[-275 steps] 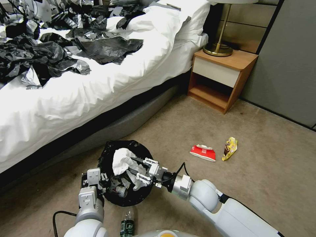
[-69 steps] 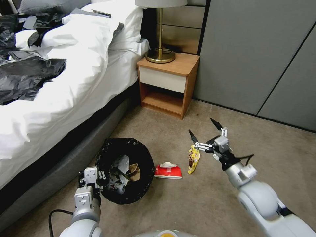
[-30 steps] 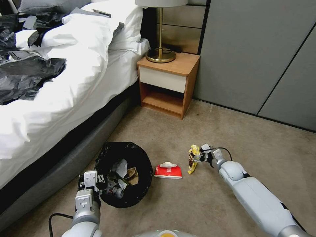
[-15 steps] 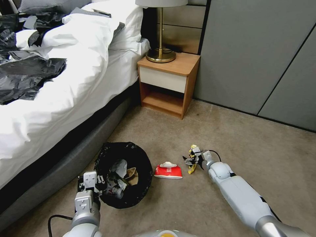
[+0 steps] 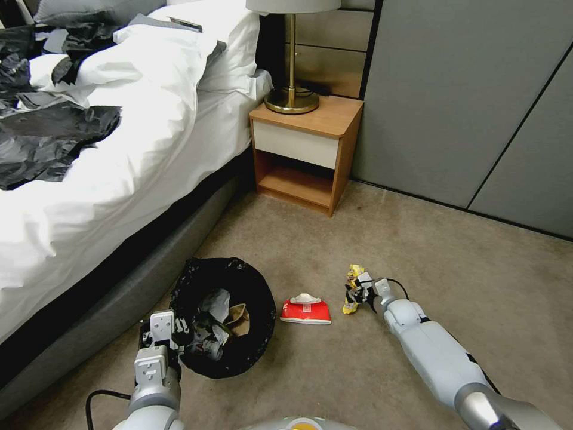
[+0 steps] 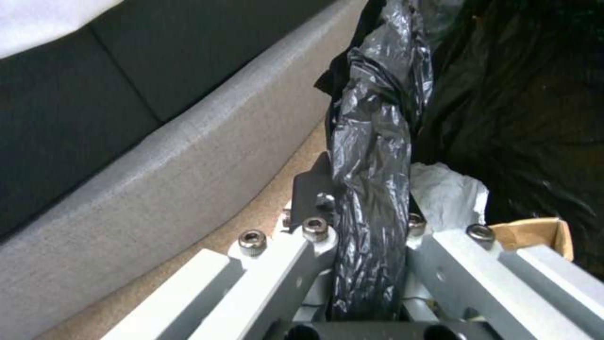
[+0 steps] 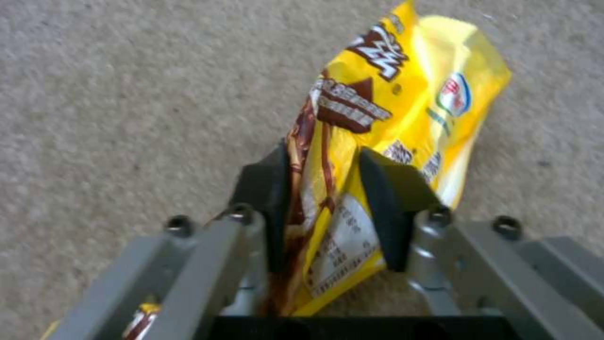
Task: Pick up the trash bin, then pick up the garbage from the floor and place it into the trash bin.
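Right gripper [image 5: 359, 291] is reaching low over the carpet [image 5: 418, 239], its jaws pinching the crumpled yellow snack wrapper [image 7: 371, 123]. Left gripper [image 5: 179, 334] is gripping the bag-lined rim of the trash bin [image 5: 224, 316], beside the bed [image 5: 119, 149].

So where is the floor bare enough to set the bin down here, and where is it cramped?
Bare carpet runs from the nightstand to the grey wall panels. Crowded: the trash bin, gripped by the left gripper, sits against the bed base, with the red-and-white packet and yellow snack wrapper, pinched by the right gripper, beside it.
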{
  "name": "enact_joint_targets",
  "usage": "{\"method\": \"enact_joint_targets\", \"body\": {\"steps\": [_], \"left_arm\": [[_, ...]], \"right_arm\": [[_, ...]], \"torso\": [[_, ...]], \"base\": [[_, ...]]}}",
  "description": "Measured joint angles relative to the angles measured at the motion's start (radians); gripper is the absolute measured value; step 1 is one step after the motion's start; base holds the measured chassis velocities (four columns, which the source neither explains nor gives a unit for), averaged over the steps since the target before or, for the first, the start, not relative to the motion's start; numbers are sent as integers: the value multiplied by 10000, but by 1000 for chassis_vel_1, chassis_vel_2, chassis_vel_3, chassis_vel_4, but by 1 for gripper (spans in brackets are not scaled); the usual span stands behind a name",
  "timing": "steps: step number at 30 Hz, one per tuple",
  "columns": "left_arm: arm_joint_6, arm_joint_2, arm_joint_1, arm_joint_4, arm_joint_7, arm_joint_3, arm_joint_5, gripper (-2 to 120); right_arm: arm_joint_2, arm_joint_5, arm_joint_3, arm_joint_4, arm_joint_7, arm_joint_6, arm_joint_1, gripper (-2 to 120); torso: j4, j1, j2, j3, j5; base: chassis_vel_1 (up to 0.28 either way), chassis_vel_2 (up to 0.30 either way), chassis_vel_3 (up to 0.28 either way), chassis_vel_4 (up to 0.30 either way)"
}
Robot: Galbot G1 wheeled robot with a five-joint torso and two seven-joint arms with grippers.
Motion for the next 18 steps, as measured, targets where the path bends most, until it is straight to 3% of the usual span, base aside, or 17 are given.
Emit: {"method": "enact_joint_targets", "body": {"steps": [6, 18], "left_arm": [[0, 4, 12, 1, -1, -3, -6, 1], [5, -1, -23, -29, -2, 54, -14, 1]], "right_arm": [[-9, 2, 29, -17, 49, 82, -27, 0], [-271, 459, -44, 831, 369, 79, -201, 0]], "torso": [[-2, 0, 0, 1, -3], [-2, 0, 0, 1, 0]], "base": [[0, 0, 0, 0], [0, 0, 0, 0]]}}
